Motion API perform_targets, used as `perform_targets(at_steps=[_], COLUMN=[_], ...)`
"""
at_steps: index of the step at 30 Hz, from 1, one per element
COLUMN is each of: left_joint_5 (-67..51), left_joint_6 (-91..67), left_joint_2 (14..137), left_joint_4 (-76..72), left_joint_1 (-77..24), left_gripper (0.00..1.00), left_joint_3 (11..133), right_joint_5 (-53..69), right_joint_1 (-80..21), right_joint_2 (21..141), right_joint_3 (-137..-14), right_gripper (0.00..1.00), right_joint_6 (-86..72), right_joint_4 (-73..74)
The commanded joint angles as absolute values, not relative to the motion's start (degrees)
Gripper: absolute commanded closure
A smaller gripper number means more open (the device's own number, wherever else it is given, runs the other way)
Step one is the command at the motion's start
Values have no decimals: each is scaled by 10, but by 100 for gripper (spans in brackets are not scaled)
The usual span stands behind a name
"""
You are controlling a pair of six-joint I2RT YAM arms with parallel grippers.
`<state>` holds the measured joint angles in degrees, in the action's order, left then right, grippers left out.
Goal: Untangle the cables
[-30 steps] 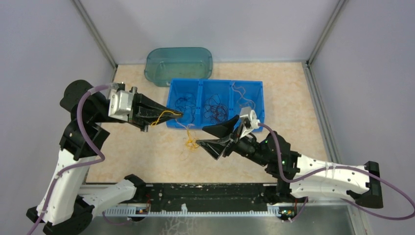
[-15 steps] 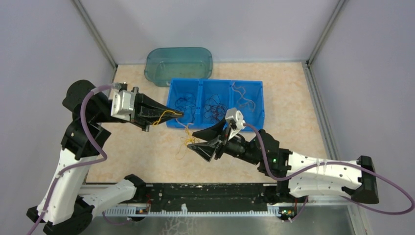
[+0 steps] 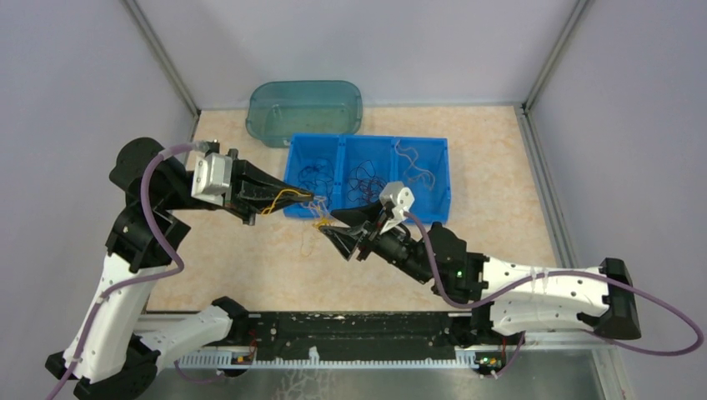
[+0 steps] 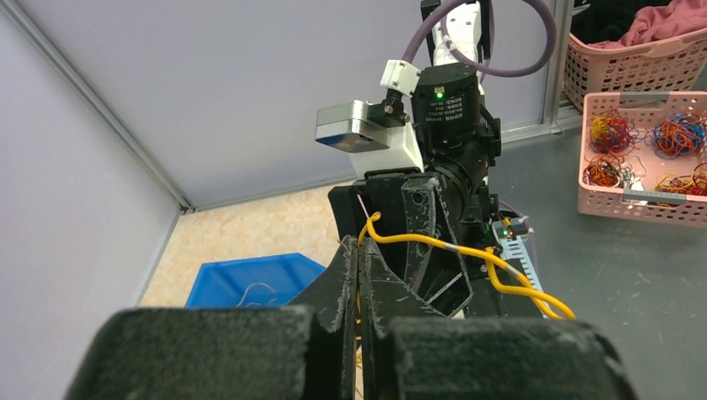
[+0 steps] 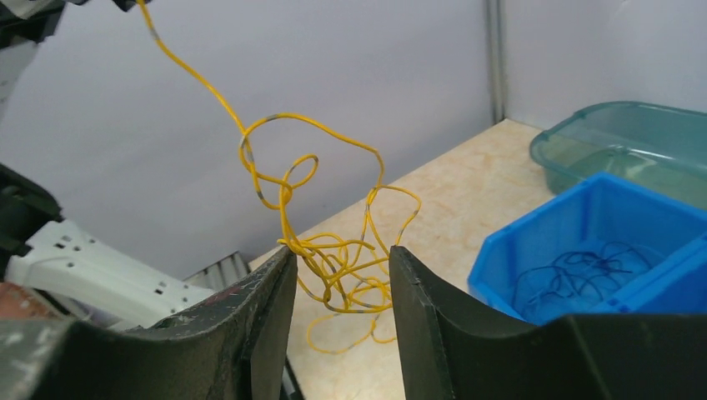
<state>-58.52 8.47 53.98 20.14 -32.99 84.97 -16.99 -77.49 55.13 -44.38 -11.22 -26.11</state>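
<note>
cable tangle (image 5: pixel 338 279) between right jaws, clear wrist-side only

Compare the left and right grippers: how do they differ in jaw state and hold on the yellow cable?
The left gripper is shut, pinching a strand of the yellow cable; the right gripper stands open, jaws either side of the cable's tangled clump, not clamped. The left gripper holds the cable from above; the right gripper sits at the hanging clump below. Both are black and work the same cable.
</note>
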Motion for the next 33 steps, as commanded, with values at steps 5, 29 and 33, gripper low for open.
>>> perform_targets(at_steps=[5, 29, 33], left_joint_5=[-580, -505, -467], left_joint_6=[61, 22, 57], left_joint_2=[532, 555, 559], left_joint_4=[180, 177, 189], left_joint_1=[-328, -328, -328], left_gripper=[100, 100, 100], left_joint_3=[838, 839, 871], right_joint_5=[-256, -348, -352], right_joint_1=[-794, -793, -787], right_joint_2=[575, 686, 664], right_joint_3=[-479, -465, -422], right_gripper=[59, 81, 83], right_joint_6=[-25, 124, 81], right_joint_4=[-295, -495, -474])
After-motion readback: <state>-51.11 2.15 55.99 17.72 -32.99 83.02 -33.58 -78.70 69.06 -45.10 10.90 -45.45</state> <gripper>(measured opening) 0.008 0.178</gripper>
